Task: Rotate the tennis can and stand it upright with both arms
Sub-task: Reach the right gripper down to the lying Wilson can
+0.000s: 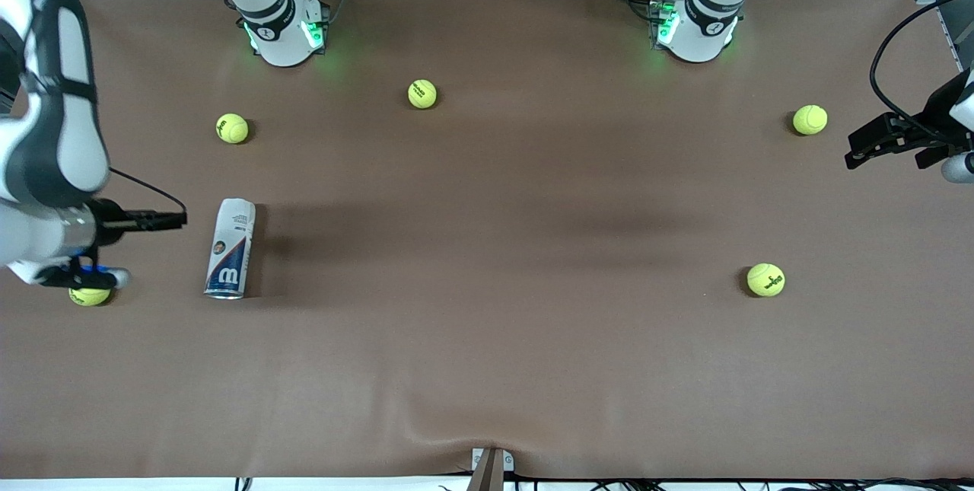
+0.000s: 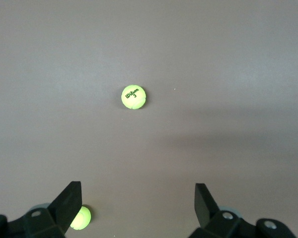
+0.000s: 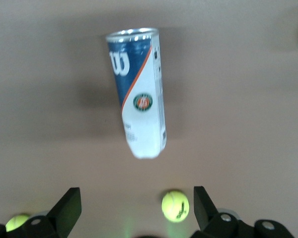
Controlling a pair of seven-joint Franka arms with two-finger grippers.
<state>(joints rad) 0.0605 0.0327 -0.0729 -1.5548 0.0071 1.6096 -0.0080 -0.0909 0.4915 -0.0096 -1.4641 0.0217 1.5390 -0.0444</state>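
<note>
So the tennis can (image 1: pixel 230 248) is lying flat on its side on the brown tabletop (image 1: pixel 487 339), down toward the right arm's end, not held by anything. Its long axis runs roughly near-to-far relative to the front camera, tilted just a bit: the silver-rimmed end with the navy "W" part points toward the front camera, and the white end points toward the robots' bases. In the right wrist view you can see the whole can (image 3: pixel 137 92) clearly, nothing touching it. The right gripper (image 1: pixel 163 220) hangs just beside the can, on the side toward the table's edge at the right arm's end, with its fingers (image 3: pixel 69 206) spread wide apart and nothing between them. There are loose tennis balls scattered around: one ball (image 1: pixel 90 296) sits half tucked under the right arm's wrist, another ball (image 1: pixel 232 128) lies farther from the front camera than the can, and a third ball (image 1: pixel 422 94) sits nearer the right arm's base. None of them touches the can. The left gripper (image 1: pixel 886 139) waits up in the air over the left arm's end of the tabletop, fingers (image 2: pixel 71 202) also wide apart and empty, with a ball (image 1: pixel 810 119) close by and another ball (image 1: pixel 765 279) nearer the front camera.
</note>
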